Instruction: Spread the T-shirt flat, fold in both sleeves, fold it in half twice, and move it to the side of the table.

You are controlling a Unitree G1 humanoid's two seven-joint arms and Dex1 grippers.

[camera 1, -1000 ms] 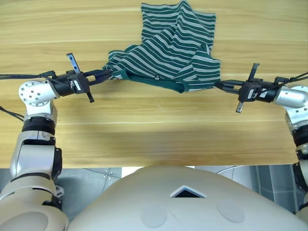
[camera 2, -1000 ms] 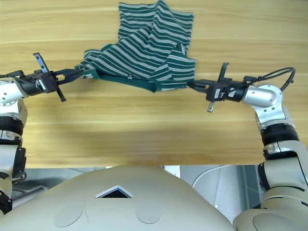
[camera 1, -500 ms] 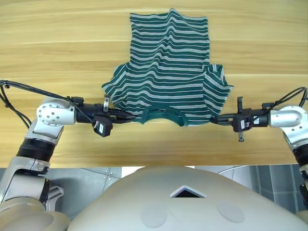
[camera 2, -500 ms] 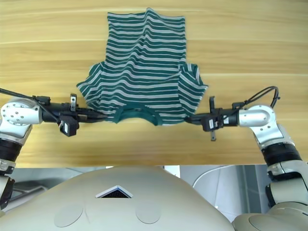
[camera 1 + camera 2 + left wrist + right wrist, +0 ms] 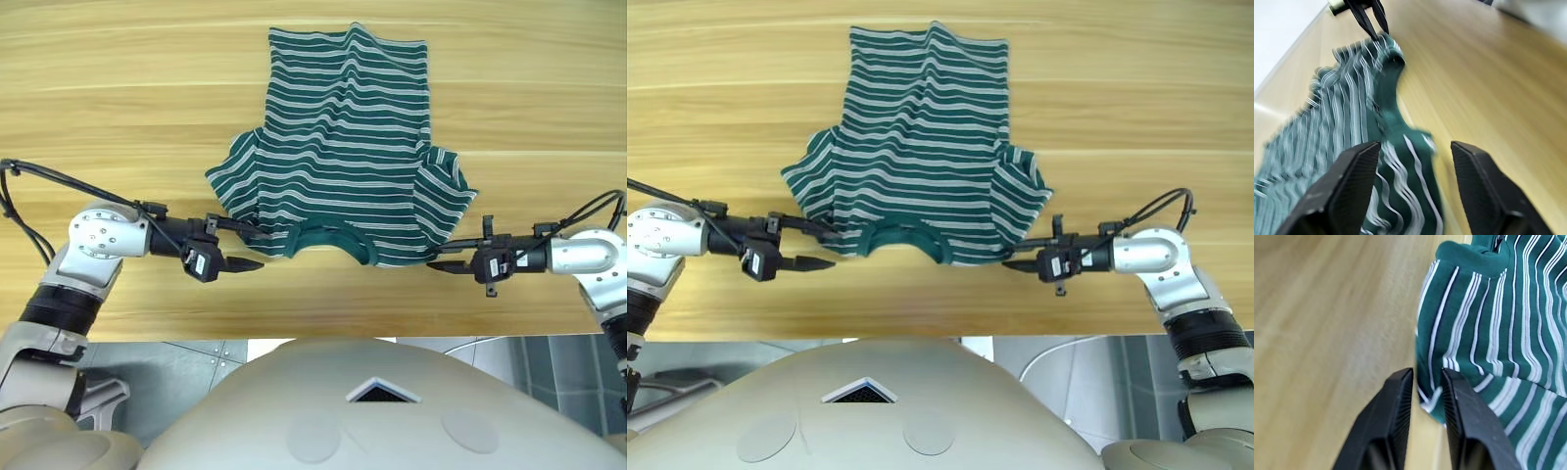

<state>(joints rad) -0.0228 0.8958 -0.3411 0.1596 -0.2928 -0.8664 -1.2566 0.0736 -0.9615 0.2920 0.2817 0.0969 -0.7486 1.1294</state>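
The green T-shirt (image 5: 343,147) with white stripes lies spread on the wooden table (image 5: 118,117), collar toward me and hem at the far side. Both sleeves lie mostly flat, angled out from the body. My left gripper (image 5: 257,249) is at the shirt's left shoulder, open, its fingers wide apart on either side of the shoulder edge (image 5: 1396,161). My right gripper (image 5: 436,266) is at the right shoulder corner, open by a narrow gap, and the shirt's edge (image 5: 1484,357) lies just past its tips.
The table's front edge (image 5: 323,338) runs close behind both grippers. Bare wood stretches to the left (image 5: 98,78) and right (image 5: 539,98) of the shirt. Cables trail from both wrists.
The crumpled shirt was pulled toward me by both shoulders and drawn out flat. Since then the left gripper has opened and let go, and the right fingers have parted.
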